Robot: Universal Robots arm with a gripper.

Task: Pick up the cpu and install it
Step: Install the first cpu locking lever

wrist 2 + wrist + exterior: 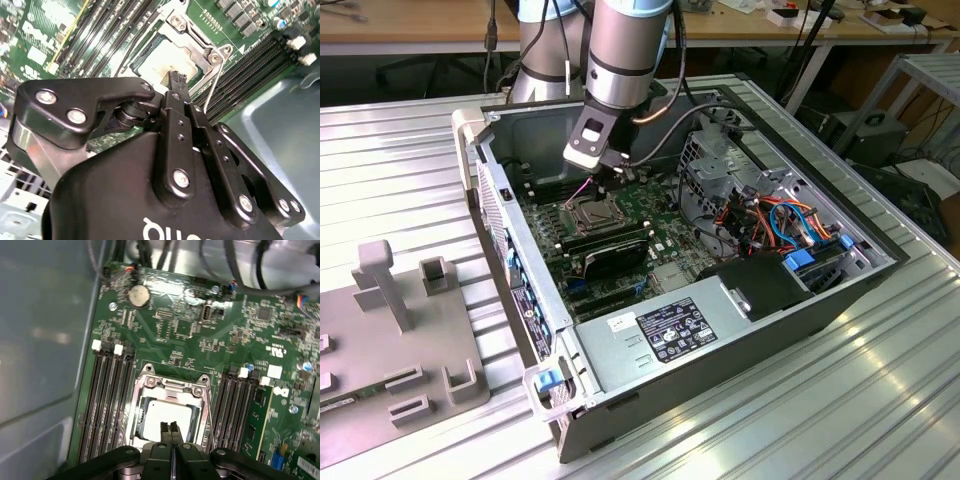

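An open computer case (790, 325) lies on a ribbed metal table (865, 400), a round coin battery (139, 296) on its green motherboard (185, 335), coloured cables (778, 215) inside, a grey fixture (380, 340) at the exterior view's left

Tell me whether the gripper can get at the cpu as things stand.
Probably yes. The gripper hangs right over the cpu, which lies bare in the socket, with nothing between them. Its fingers are together, though, so it could touch the top but not grip it as is.
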